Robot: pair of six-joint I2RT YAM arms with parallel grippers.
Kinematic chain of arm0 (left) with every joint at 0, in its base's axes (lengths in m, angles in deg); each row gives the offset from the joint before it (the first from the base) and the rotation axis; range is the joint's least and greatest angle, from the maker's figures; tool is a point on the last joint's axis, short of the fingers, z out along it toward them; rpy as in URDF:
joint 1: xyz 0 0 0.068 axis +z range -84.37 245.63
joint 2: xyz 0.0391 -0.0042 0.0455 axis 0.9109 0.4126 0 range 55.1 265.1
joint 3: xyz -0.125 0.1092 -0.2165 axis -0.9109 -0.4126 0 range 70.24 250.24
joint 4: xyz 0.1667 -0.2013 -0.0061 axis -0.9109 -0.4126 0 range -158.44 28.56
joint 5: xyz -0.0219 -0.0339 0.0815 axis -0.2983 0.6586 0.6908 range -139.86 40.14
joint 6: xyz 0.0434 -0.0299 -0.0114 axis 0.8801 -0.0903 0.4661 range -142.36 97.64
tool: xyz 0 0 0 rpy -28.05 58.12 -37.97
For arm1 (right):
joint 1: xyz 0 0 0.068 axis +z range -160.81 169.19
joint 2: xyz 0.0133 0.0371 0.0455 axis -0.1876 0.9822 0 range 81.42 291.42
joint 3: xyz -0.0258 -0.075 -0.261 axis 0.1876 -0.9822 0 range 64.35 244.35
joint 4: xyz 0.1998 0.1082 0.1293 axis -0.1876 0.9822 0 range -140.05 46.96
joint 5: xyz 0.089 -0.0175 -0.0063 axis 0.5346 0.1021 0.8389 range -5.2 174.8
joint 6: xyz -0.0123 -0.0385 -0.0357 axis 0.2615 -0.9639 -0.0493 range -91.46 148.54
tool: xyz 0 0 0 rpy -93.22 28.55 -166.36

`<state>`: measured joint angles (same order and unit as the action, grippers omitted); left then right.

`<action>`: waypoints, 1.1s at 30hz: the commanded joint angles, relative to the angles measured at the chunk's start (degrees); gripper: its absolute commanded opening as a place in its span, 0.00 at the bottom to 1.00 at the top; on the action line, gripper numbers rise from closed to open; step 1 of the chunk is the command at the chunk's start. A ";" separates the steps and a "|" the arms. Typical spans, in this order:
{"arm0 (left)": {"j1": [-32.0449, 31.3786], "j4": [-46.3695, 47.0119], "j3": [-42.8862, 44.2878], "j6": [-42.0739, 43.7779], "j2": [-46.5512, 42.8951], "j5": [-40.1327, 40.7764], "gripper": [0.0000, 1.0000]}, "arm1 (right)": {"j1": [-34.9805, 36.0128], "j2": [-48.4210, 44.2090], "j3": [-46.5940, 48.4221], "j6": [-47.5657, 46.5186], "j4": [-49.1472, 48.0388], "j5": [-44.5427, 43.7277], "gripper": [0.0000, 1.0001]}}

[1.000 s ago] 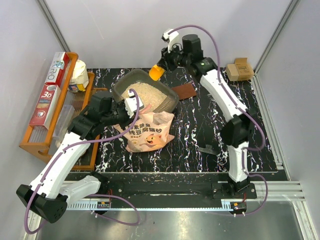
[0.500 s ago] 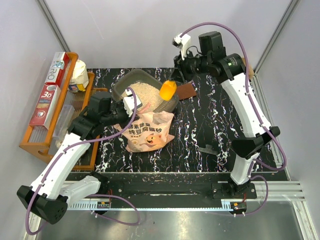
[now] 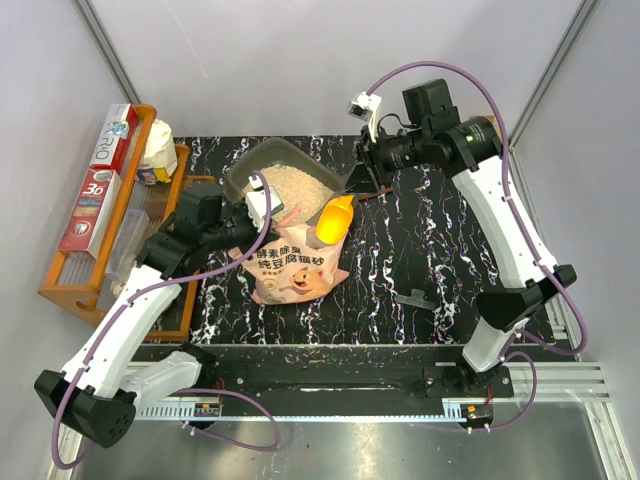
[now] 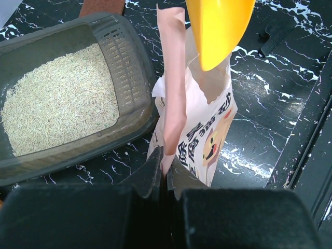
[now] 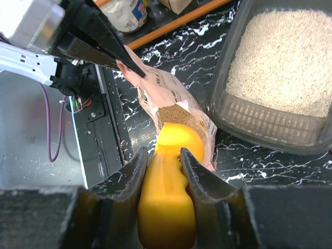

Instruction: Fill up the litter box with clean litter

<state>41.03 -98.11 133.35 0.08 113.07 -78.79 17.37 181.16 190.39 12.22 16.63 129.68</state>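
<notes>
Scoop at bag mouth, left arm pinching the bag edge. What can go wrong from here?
1. The left gripper pinches only a thin strip of the bag; the scoop pushing in could pull it free and collapse the mouth.
2. The scoop in the right gripper may spill its load before reaching the litter box.

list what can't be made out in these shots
- Whether the scoop is loaded: both wrist views show only its outer side.
- How full the pink bag is: the scoop covers its mouth in the top view.
- One end of the litter box: cut off by the left wrist view's left edge.
- Print on the red-and-white boxes: too small in the top view.
</notes>
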 commanded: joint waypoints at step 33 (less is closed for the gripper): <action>-2.29 13.02 10.80 -17.52 5.92 -7.64 0.00 | 7.94 -0.77 -23.11 27.66 -20.44 -37.15 0.00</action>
<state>40.07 -97.41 137.33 -11.46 119.24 -80.75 25.11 182.78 168.11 37.23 0.24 101.64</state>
